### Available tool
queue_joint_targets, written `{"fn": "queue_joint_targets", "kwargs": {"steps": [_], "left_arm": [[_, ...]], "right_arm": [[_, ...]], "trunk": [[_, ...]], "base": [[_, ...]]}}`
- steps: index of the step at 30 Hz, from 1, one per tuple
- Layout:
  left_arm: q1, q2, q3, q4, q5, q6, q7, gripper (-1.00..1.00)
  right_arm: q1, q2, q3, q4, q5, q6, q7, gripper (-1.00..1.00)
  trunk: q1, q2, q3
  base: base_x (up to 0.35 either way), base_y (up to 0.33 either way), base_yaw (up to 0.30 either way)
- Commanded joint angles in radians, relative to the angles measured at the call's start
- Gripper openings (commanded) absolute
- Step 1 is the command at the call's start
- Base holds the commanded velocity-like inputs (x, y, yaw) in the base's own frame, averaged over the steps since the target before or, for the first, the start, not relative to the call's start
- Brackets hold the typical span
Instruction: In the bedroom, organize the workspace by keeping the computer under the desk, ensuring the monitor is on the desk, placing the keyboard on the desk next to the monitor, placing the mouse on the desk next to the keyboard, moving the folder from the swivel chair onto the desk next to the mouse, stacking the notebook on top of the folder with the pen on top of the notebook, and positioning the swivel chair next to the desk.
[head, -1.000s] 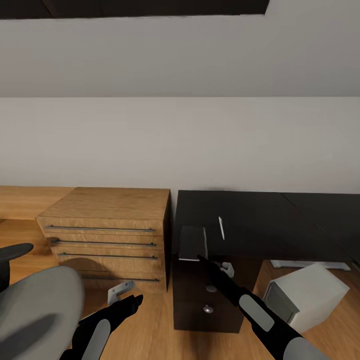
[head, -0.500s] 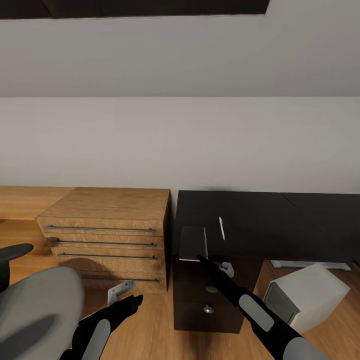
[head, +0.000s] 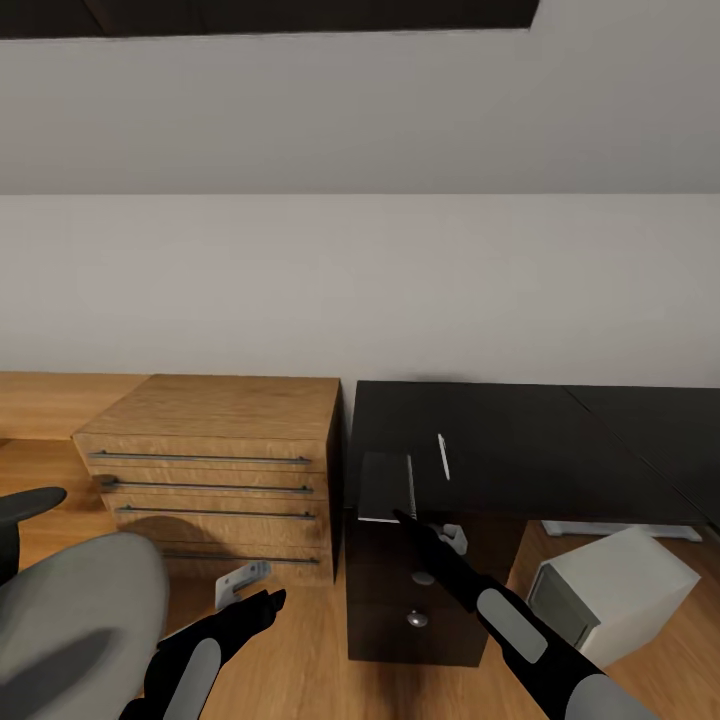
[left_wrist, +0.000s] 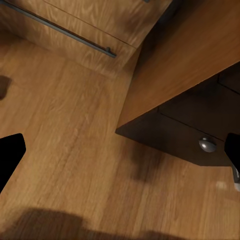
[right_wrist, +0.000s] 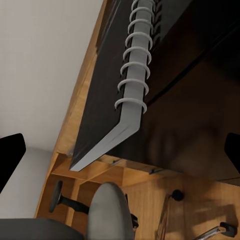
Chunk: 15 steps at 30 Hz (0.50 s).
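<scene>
Dark bench (head: 520, 440) against a white wall, beside a wooden drawer chest (head: 215, 470). Spiral-bound notebook (head: 388, 485) lies at the bench's front left corner, white pen (head: 442, 456) just beside it. Right gripper (head: 405, 518) reaches the notebook's near edge, fingers apart around the spiral binding (right_wrist: 134, 65). Left gripper (head: 268, 600) hangs above the floor, fingers apart.

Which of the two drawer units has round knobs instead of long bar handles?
The dark desk pedestal, below the notebook; the light wooden dresser left of it has long bar handles.
</scene>
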Motion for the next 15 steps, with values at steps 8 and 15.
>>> {"fn": "queue_joint_targets", "kwargs": {"steps": [8, 15], "left_arm": [[-0.001, 0.001, 0.001, -0.001, 0.012, 0.002, 0.011, 1.00], [-0.001, 0.001, 0.000, -0.001, 0.011, 0.002, 0.012, 1.00]], "right_arm": [[-0.001, 0.000, 0.007, -0.001, -0.009, -0.027, 0.003, 1.00], [-0.001, 0.000, 0.007, -0.001, -0.009, -0.031, 0.003, 1.00]], "trunk": [[0.000, -0.001, -0.001], [-0.019, 0.034, 0.015]], "base": [[0.000, 0.000, 0.000], [0.000, 0.000, 0.000]]}}
